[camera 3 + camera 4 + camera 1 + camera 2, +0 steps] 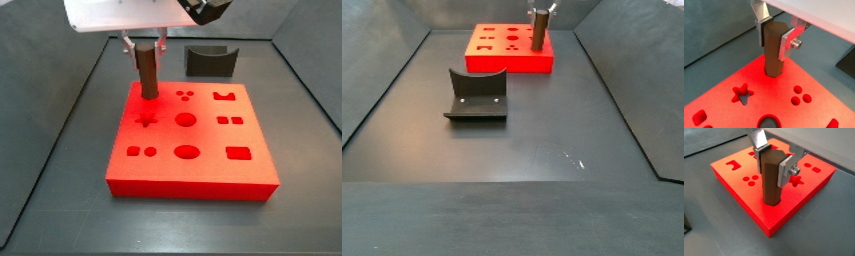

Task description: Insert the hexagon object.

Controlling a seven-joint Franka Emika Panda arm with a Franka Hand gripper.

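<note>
While its flat silver fingers clamp the long dull brown hexagon object (771, 175) upright, the gripper (774, 160) stands over the red plastic block's (751, 203) corner, at eleven o'clock in a side view (147, 97), seemingly lining the peg with its hole.

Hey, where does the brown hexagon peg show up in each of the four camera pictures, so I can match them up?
Wrist view: the hexagon peg stands upright between the gripper jaws, lower end at the red block.
Wrist view: the peg is upright, its foot near the block's corner.
Side view: the peg is over the block's far left corner.
Side view: the peg is far off, at the block's right end.
Shared landmark: the red block.
</note>
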